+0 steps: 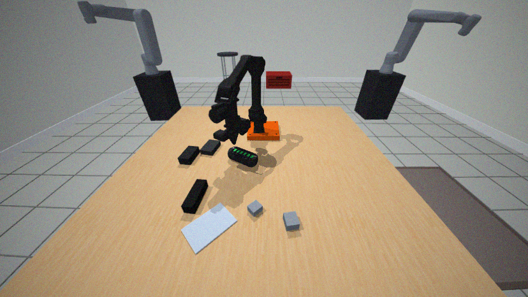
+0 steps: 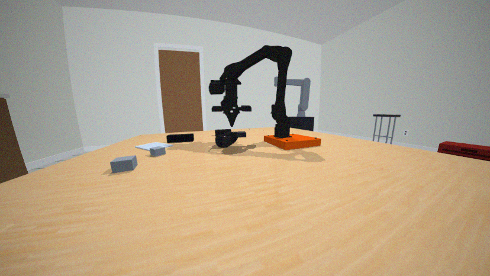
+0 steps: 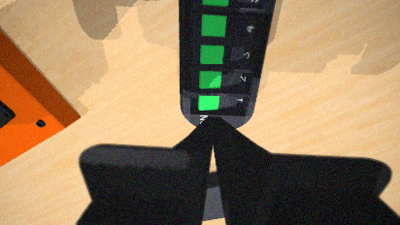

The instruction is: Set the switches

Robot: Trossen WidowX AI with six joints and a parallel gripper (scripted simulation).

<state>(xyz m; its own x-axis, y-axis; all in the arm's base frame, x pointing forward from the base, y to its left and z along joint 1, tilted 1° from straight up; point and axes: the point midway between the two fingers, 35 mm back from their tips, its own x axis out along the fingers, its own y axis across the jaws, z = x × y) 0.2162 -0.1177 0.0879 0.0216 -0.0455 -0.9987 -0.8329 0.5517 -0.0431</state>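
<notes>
The dark controller unit (image 1: 242, 157) (image 2: 225, 140) (image 3: 189, 58) lies on the bench with its switch side up. Green ends show along its row of switches. The wrist view shows numbers 1, 2, 3 and further switches, with part of the "ON" print beside switch 1; the far end is cut off. I cannot tell surely which ends are pressed. The underside label is hidden. My gripper (image 1: 233, 141) (image 2: 231, 125) (image 3: 213, 122) is shut and empty. Its tips are above the unit, over the switch 1 end in the wrist view, with a gap below them in the exterior view.
Two dark modules (image 1: 189, 155) (image 1: 210, 146) lie left of the unit. A long black block (image 1: 194, 195) (image 2: 180, 138), a white panel (image 1: 208, 227) (image 2: 154, 146) and two grey blocks (image 1: 254, 208) (image 1: 291, 220) lie farther from my orange base (image 1: 263, 137) (image 2: 292, 142).
</notes>
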